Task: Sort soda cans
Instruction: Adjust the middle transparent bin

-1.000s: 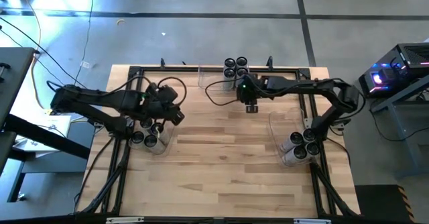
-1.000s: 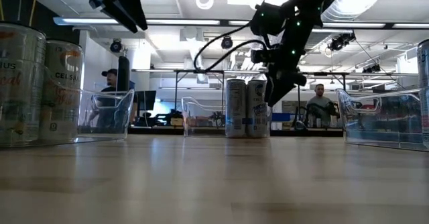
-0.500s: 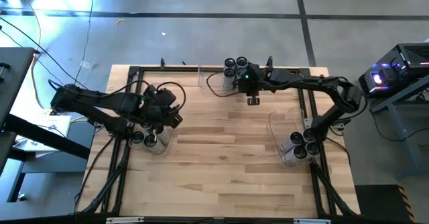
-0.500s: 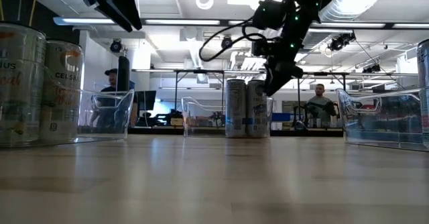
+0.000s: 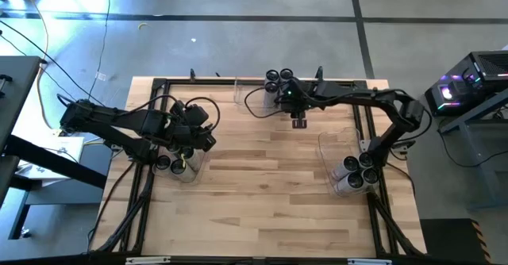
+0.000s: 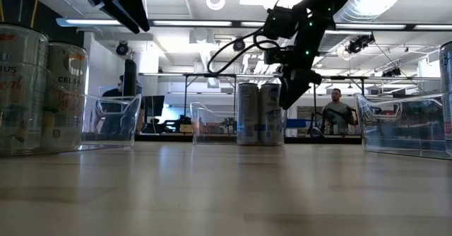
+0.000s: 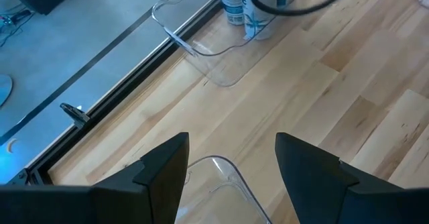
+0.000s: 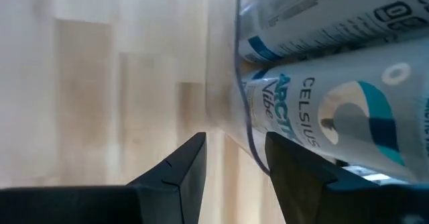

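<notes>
Your wooden worktop point(image 5: 262, 193) carries three clear bins point(image 5: 337, 150), at the left, far middle and right. Soda cans point(image 5: 278, 78) stand grouped in the far bin, others in both side bins. Your right end effector point(image 5: 295, 100) sits beside the far cans, fingers parted, grasping nothing. Your left end effector point(image 5: 193, 130) hangs over the left bin, released.

Three clear bins point(image 5: 343, 150), two arms point(image 5: 357, 100), and about ten cans point(image 5: 356, 175).
</notes>
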You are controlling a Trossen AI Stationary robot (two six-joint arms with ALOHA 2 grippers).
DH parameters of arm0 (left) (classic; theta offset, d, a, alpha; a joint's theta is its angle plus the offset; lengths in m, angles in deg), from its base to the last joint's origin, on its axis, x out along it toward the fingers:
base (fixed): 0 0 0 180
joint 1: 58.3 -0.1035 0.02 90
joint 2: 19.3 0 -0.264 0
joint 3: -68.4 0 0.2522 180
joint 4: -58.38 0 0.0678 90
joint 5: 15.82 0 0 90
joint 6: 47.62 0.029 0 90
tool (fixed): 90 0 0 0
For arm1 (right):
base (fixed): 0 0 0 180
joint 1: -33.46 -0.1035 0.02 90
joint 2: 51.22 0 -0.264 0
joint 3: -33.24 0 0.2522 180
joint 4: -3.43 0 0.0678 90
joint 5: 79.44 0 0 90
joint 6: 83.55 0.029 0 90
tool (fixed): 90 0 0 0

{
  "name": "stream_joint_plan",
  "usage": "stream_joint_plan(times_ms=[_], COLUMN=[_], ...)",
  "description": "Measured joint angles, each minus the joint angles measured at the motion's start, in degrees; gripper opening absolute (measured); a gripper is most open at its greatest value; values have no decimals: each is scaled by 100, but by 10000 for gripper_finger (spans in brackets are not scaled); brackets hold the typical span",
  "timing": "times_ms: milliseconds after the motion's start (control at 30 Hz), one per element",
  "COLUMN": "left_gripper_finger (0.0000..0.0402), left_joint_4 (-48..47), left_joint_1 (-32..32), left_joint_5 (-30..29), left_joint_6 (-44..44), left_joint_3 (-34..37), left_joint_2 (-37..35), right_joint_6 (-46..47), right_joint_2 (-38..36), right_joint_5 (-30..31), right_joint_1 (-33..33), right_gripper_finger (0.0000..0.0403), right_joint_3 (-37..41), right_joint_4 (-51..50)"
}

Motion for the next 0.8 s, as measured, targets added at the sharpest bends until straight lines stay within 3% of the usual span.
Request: stream_joint_plan(times_ms=[300, 567, 800], left_gripper_finger=[215, 215, 215], left_joint_4=[0, 1, 1], left_joint_1=[-2, -2, -2], left_joint_5=[0, 0, 0], left_joint_6=[3, 6, 8], left_joint_3=[0, 0, 0], left_joint_2=[0, 0, 0], right_joint_6=[714, 1401, 1599], right_joint_2=[-4, 4, -8], right_joint_5=[-530, -1538, -1549], right_joint_1=[-375, -785, -1183], right_gripper_finger=[146, 146, 146], right_joint_3=[-66, -55, -47], right_joint_4=[-369, -439, -343])
